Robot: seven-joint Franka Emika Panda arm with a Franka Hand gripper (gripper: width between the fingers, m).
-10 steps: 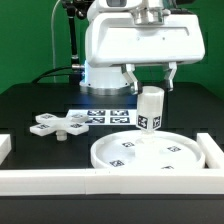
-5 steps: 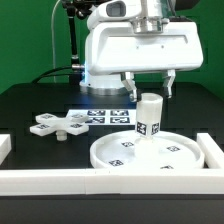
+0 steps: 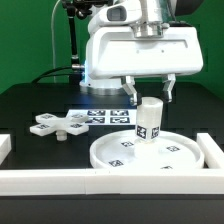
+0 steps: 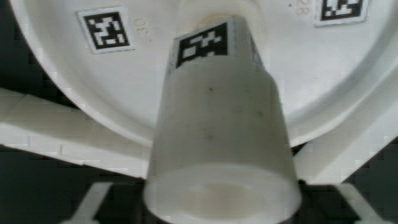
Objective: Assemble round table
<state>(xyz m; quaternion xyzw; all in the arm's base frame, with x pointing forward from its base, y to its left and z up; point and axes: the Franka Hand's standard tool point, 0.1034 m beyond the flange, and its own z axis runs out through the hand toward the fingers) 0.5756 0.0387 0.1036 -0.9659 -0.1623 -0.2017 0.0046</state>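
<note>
The white cylindrical leg (image 3: 150, 120) stands slightly tilted over the middle of the large rimmed round disc (image 3: 178, 156). Its lower end is at or just above the disc's surface; I cannot tell whether they touch. My gripper (image 3: 150, 97) is shut on the leg's top. In the wrist view the leg (image 4: 222, 130) fills the middle and points down at the tagged disc (image 4: 151, 70). The gripper (image 4: 217, 200) has its dark fingers (image 4: 89, 200) pressed against both sides of the leg. The cross-shaped foot piece (image 3: 55, 125) lies flat at the exterior view's left.
The marker board (image 3: 100, 117) lies behind the disc near the robot's base. White border bars run along the front (image 3: 100, 181) and the exterior view's right (image 3: 214, 150), close to the disc's rim. Two bars also show in the wrist view (image 4: 54, 120).
The gripper has lowered the leg toward the disc. The leg was slightly tilted and higher one second ago; it is now lower but still slightly tilted.
</note>
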